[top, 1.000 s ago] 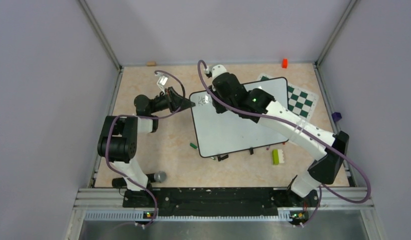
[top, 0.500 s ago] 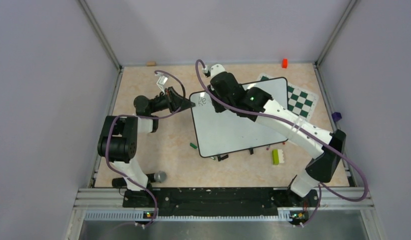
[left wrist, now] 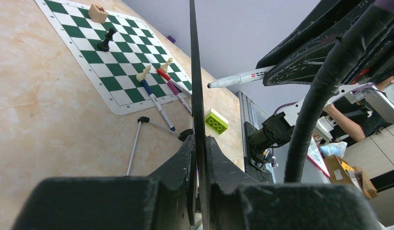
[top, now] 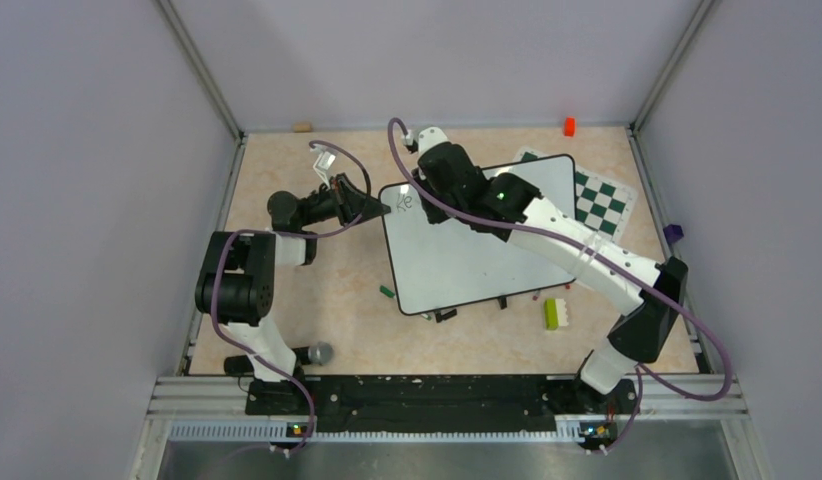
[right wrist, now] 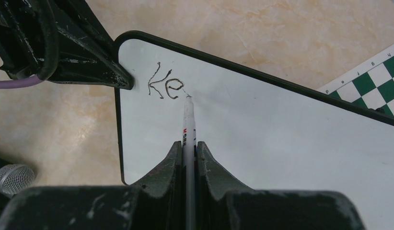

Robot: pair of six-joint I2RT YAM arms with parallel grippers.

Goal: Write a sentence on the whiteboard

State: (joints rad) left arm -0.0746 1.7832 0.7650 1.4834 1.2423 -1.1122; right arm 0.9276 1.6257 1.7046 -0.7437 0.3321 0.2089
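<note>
Two letters, "Ke", are all I can read of the dark handwritten sentence [right wrist: 165, 86] so far. I judge the writing barely begun: the rest of the first word and everything after it is left to do.

My right gripper [right wrist: 189, 146] has its jaws drawn narrow around a slim white marker [right wrist: 188, 122], which runs straight out ahead of the fingertips. Its tip touches the board, or very nearly, just past the "e". The letters sit directly ahead of those jaws, a little to their left.

The large glossy white whiteboard with a thin black rim [right wrist: 291, 139] spreads beneath and ahead of the right jaws. My left gripper [left wrist: 199, 143] is pinched tight on the board's rim, near the corner closest to the letters, with the thin edge running up between its fingers.

In the left wrist view a green-and-white chequered chess mat [left wrist: 113, 62] lies ahead of those jaws on the tabletop, to the left of the clamped edge.
</note>
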